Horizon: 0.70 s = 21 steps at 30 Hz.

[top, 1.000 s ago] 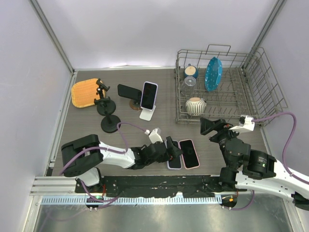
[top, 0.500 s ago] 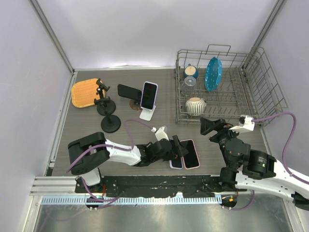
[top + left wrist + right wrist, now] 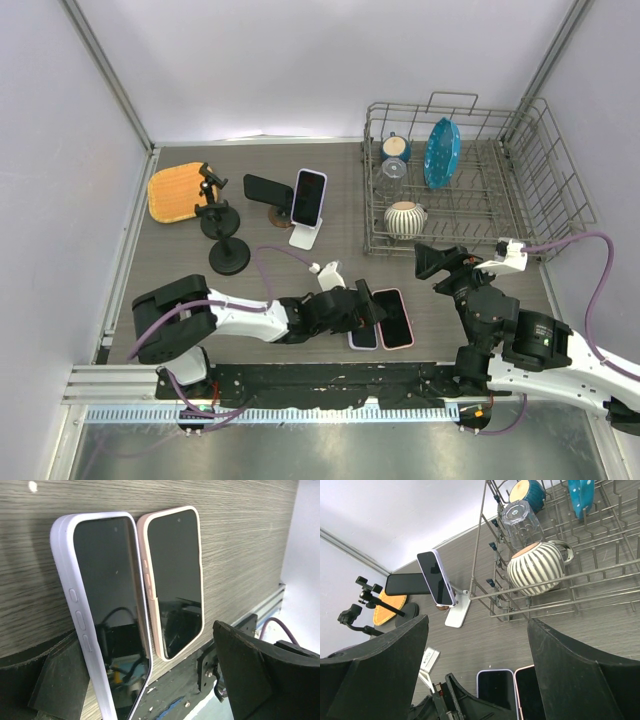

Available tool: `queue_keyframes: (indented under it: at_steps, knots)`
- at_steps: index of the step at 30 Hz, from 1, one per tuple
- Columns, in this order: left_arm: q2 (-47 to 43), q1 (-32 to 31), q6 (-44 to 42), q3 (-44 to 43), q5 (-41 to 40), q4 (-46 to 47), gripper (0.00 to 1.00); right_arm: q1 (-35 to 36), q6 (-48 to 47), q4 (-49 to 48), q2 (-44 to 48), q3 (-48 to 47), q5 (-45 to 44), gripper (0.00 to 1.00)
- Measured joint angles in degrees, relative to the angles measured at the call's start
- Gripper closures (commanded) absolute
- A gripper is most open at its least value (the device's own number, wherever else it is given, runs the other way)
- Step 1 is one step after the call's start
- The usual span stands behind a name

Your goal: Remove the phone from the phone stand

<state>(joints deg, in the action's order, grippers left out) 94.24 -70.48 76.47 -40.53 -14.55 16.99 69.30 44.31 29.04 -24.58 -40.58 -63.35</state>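
A lavender-cased phone point(image 3: 308, 196) stands upright on a white phone stand point(image 3: 306, 238) at the table's middle back; both show in the right wrist view, phone point(image 3: 436, 577) and stand point(image 3: 457, 612). My left gripper point(image 3: 365, 306) is open, low at the table's front. Its fingers straddle the near ends of two phones lying flat: a lavender one point(image 3: 107, 605) and a pink one point(image 3: 175, 575). It grips neither. My right gripper point(image 3: 440, 260) is open and empty, raised in front of the dish rack, wide apart in its own view point(image 3: 477, 675).
A black phone point(image 3: 268, 188) sits on a dark holder left of the white stand. Two black tripod stands point(image 3: 222, 238) and an orange mat point(image 3: 175, 192) are at the left. A wire dish rack point(image 3: 455, 185) with a striped mug, cups and a teal plate fills the back right.
My left gripper slid a little to the right over the two flat phones, then eased slightly back. The right arm and the phone on the stand have not moved.
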Motion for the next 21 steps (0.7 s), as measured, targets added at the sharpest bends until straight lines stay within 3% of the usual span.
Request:
queue_keyframes:
  at_steps: [10, 21]
  knots:
    - [-2.29, 0.0, -0.22, -4.07, -3.06, -15.43, 0.0, 0.0, -0.02, 0.04, 0.61, 0.02, 0.02, 0.16]
    - [-4.61, -0.46, -0.66, -4.2, -4.96, -22.47, 0.0, 0.0, 0.0, 0.04, 0.59, 0.02, 0.04, 0.16]
